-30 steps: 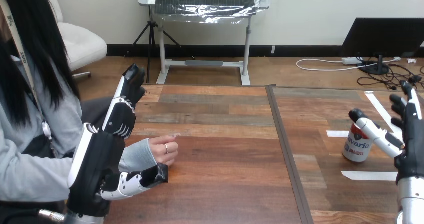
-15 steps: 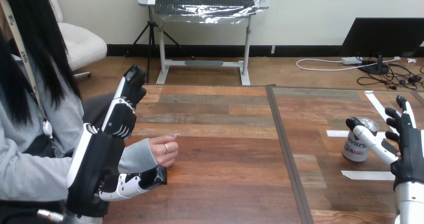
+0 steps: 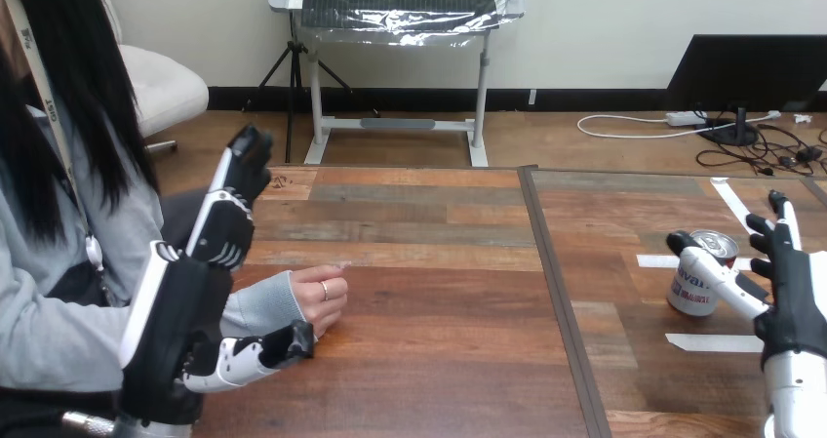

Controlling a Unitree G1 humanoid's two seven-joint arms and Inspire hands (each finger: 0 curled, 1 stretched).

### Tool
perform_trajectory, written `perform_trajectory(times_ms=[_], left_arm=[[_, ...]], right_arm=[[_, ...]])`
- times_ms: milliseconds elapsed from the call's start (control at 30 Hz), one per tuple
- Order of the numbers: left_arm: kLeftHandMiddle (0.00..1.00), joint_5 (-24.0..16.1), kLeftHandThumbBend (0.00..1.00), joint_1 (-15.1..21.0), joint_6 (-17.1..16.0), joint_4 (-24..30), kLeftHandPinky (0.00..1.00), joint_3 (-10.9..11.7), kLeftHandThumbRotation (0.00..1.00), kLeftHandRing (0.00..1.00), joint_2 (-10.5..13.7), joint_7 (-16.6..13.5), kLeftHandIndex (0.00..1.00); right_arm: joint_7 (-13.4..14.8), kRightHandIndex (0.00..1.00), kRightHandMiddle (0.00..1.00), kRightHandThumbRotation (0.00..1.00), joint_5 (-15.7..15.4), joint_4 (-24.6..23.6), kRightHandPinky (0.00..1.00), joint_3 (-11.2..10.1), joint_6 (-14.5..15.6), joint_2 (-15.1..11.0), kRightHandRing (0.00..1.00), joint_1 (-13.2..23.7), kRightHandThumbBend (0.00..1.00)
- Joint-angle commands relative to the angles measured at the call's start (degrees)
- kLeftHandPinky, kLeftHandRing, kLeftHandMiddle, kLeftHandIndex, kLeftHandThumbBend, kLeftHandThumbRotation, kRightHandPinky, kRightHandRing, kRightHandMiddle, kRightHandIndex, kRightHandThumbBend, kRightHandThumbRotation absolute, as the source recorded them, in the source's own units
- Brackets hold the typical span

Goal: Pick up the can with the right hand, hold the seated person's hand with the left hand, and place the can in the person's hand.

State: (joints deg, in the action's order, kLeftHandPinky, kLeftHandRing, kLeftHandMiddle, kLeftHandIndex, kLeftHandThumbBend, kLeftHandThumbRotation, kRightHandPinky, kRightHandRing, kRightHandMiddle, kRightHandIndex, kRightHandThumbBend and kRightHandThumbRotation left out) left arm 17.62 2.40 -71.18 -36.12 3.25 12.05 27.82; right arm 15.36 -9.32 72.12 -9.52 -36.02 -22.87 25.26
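Down slid the right hand [image 3: 795,282] at the right edge, spread wide, thumb across the upright can [image 3: 690,297], seemingly lining up its grasp, while the open left hand [image 3: 180,321] waited beside the person's hand [image 3: 322,297].

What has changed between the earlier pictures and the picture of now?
The right hand has moved down a little. Its thumb still lies across the front of the can, with its fingers straight and not closed on it. The left hand shifted slightly toward the view's left. The can stands in the same spot on the table, and the person's hand has not moved.
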Motion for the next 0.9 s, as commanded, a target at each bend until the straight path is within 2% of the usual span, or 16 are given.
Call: perform_trajectory(times_ms=[0, 367, 567, 867], left_arm=[[1.0, 1.31, 1.0, 3.14, -1.12, 0.53, 1.0, 0.52, 0.65, 1.0, 1.03, 0.51, 1.0], [1.0, 2.57, 1.0, 2.94, -1.61, 0.89, 1.0, 0.51, 0.64, 1.0, 0.59, 0.55, 1.0], [1.0, 2.18, 1.0, 2.39, -0.87, 1.9, 1.0, 0.54, 0.65, 1.0, 0.68, 0.19, 1.0], [1.0, 2.05, 1.0, 2.34, -1.56, 2.07, 1.0, 0.68, 0.66, 1.0, 0.88, 0.13, 1.0]], right_arm=[[0.51, 1.0, 0.91, 0.55, -0.28, 0.04, 0.88, 0.6, 0.82, -1.75, 0.92, 5.8, 1.0], [1.3, 0.99, 0.91, 0.59, -1.53, 0.42, 0.86, 1.74, 2.45, -2.15, 0.92, 6.32, 1.0], [1.17, 0.99, 0.9, 0.59, -1.65, 0.63, 0.84, 1.6, 2.67, -2.06, 0.9, 6.43, 1.0], [-0.03, 1.0, 0.91, 0.61, -1.04, 0.97, 0.83, 1.19, 3.37, -1.73, 0.9, 6.54, 1.0]])
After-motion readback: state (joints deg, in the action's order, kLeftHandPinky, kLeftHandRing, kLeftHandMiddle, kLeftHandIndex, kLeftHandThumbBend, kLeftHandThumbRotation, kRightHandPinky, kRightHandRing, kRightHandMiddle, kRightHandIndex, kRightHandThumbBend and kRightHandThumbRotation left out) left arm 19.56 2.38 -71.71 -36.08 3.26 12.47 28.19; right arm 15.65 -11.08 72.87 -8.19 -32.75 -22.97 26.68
